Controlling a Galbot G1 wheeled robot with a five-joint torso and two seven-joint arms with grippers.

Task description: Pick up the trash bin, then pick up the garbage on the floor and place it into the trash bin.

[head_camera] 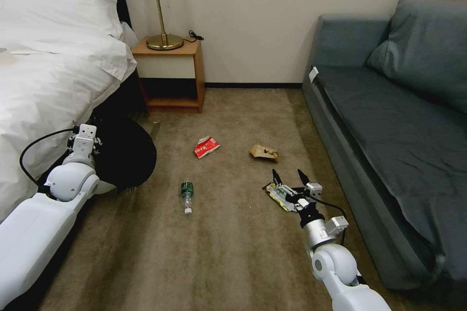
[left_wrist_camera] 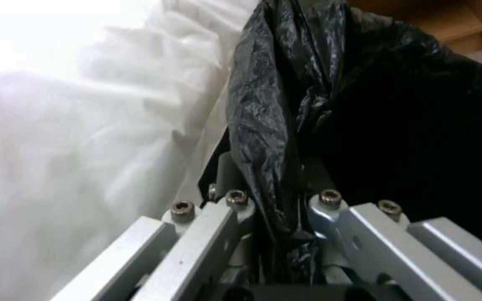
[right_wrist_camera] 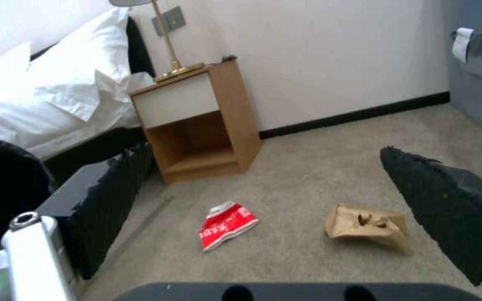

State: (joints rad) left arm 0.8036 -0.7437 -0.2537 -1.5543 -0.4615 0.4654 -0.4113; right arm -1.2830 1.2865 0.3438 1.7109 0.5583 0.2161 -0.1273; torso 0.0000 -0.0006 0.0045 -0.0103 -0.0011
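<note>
The right gripper (head_camera: 291, 175) is hovering well above the carpet (head_camera: 233, 252) with its two black fingers (right_wrist_camera: 447, 209) spread wide and nothing between them, positioned directly above the yellow-black wrapper (head_camera: 278, 198), which is lying flat on the floor near the grey sofa (head_camera: 389, 155). The left gripper (left_wrist_camera: 277, 217) is sitting at the bedside, its jaws drawn in on the black plastic bag (left_wrist_camera: 285, 104) of the trash bin (head_camera: 124, 153), pinching a fold of the liner at the rim; the bin itself is showing as a dark rounded mass beside the white bed (head_camera: 48, 73), and whether it is resting on the floor cannot be told. The other litter is lying spread out on the carpet: the clear bottle with green label (head_camera: 187, 195) is lying on its side between the two arms, the red-and-white packet (head_camera: 206, 146) is lying farther ahead toward the wooden nightstand (head_camera: 177, 75), and the tan paper bag (head_camera: 264, 152) is lying crumpled just beyond the right gripper. In the right wrist view the packet and the paper bag are appearing between the open fingers, well apart from each other. A brass lamp (head_camera: 163, 34) is standing on the nightstand against the wall.
</note>
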